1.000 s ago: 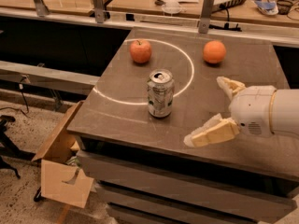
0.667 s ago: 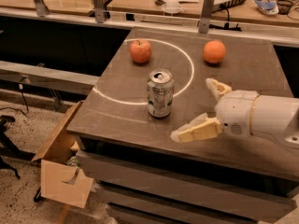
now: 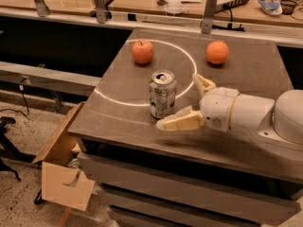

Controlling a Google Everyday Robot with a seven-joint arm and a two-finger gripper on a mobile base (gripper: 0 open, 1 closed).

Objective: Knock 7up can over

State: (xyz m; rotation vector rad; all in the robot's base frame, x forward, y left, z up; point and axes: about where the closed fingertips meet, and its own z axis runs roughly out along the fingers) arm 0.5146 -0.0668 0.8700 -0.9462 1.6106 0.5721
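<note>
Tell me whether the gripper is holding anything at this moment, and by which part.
Nothing is held. The gripper sits just right of the upright 7up can with its fingers spread open, and they are not clamped on the can.

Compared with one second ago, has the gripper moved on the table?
Yes. Against the 7up can, upright and unmoved, the gripper has come left in the view; its open jaws now sit just beside the can.
</note>
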